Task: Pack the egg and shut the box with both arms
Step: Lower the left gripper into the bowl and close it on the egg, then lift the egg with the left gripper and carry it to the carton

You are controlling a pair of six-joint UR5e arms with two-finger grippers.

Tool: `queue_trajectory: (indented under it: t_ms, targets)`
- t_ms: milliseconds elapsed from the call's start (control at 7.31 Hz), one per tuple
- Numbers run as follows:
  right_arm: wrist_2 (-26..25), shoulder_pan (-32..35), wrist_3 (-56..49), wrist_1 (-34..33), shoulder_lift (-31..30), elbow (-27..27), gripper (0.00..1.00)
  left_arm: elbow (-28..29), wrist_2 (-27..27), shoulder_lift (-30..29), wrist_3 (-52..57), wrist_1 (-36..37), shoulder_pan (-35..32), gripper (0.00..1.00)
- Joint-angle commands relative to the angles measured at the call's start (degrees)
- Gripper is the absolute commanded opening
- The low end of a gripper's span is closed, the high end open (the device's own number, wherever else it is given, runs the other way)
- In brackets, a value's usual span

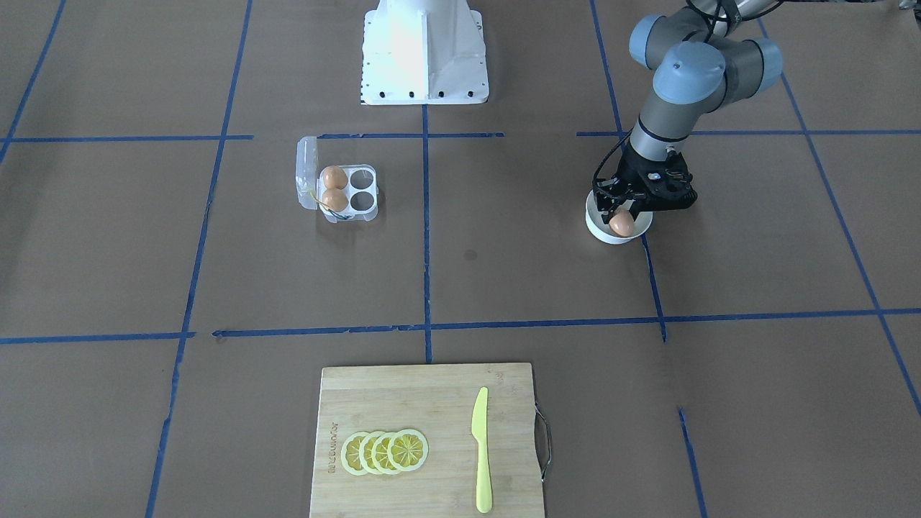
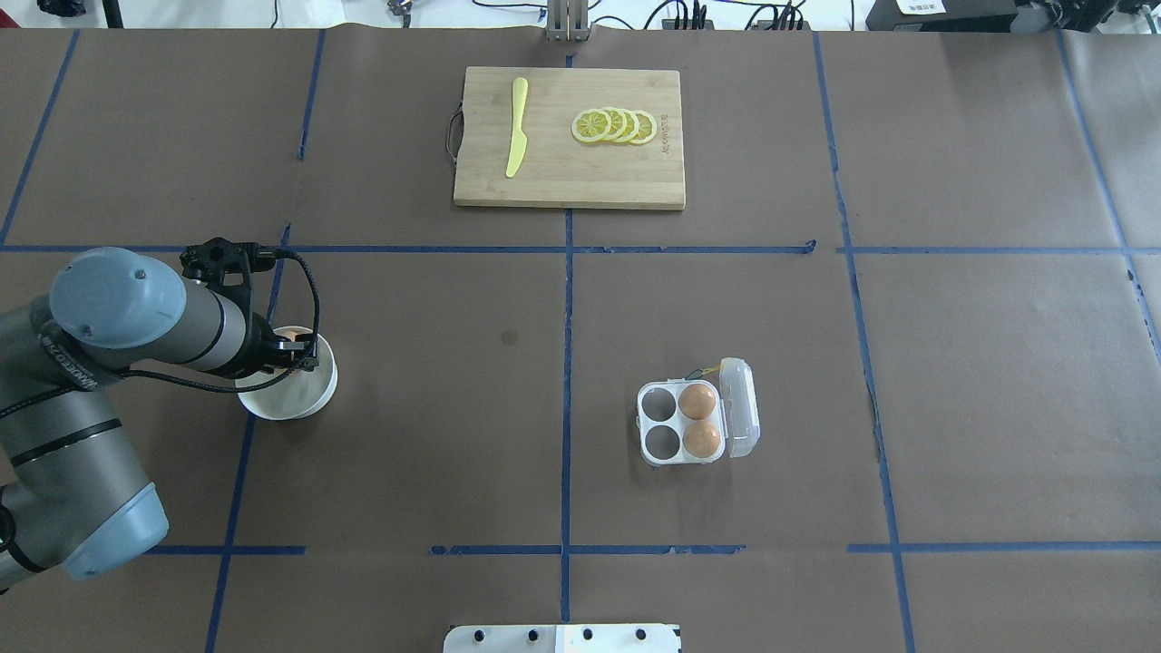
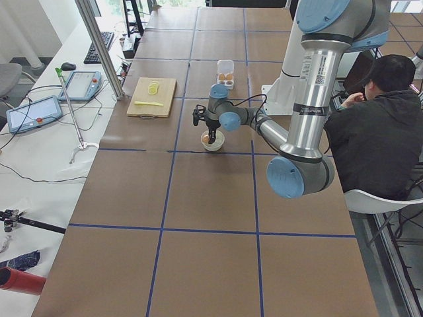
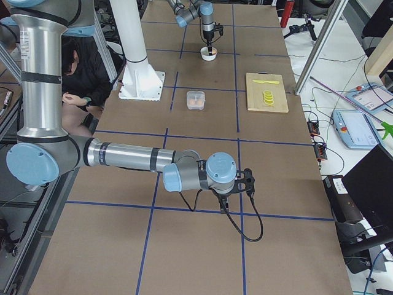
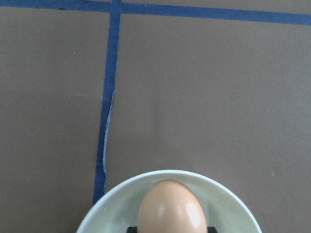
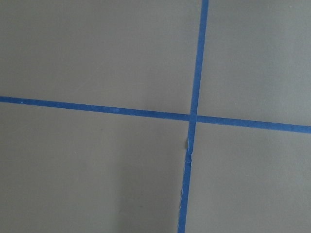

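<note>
An orange-brown egg [image 1: 622, 224] lies in a round white bowl [image 1: 597, 226]. My left gripper [image 1: 623, 216] reaches down into the bowl. In the left wrist view its black fingertips [image 5: 132, 229] sit against both sides of the egg [image 5: 171, 206]. The clear egg box [image 1: 338, 191] stands open at mid-table, lid [image 1: 307, 173] folded back. Two alike eggs [image 1: 333, 177] fill its two cups beside the lid; the other two cups are empty. My right gripper [image 4: 236, 184] shows only in the exterior right view, far from the box, and I cannot tell whether it is open or shut.
A wooden cutting board [image 1: 424, 388] with lemon slices [image 1: 385, 452] and a yellow knife [image 1: 481, 450] lies at the operators' edge. The white base block [image 1: 424, 54] stands at the robot's edge. Blue tape lines cross the brown table. A seated person [image 3: 370, 132] is beside the table.
</note>
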Motion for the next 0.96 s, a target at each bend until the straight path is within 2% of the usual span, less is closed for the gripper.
queue_trajectory:
  t_ms: [0, 137, 274, 411, 547, 684, 821]
  targets:
    - [0.01, 0.00, 0.05, -0.02, 0.00, -0.09, 1.00, -6.48, 0.00, 1.71, 0.00, 5.30, -0.21, 0.00]
    - [0.01, 0.00, 0.05, -0.02, 0.00, 0.00, 1.00, -10.01, 0.00, 1.46, 0.00, 10.12, -0.30, 0.00]
    - [0.01, 0.00, 0.05, -0.02, 0.00, 0.09, 1.00, -11.26, 0.18, 0.15, -0.09, 11.82, -0.30, 0.00]
    - [0.10, 0.00, -0.03, -0.02, 0.08, 0.26, 1.00, -9.88, 0.44, -3.60, -0.35, 11.66, 0.31, 0.00]
    - [0.10, 0.00, 0.05, -0.02, 0.08, 0.35, 1.00, -8.57, 4.71, -10.17, -0.53, 11.57, 0.49, 0.00]
    - [0.10, 0.00, -0.03, -0.02, 0.08, 0.35, 1.00, -7.68, 6.40, -16.06, -0.44, 11.14, 1.19, 0.00]
    - [0.10, 0.00, -0.03, -0.02, 0.08, 0.00, 1.00, -5.50, 6.51, -20.13, -0.27, 6.17, 1.98, 0.00]
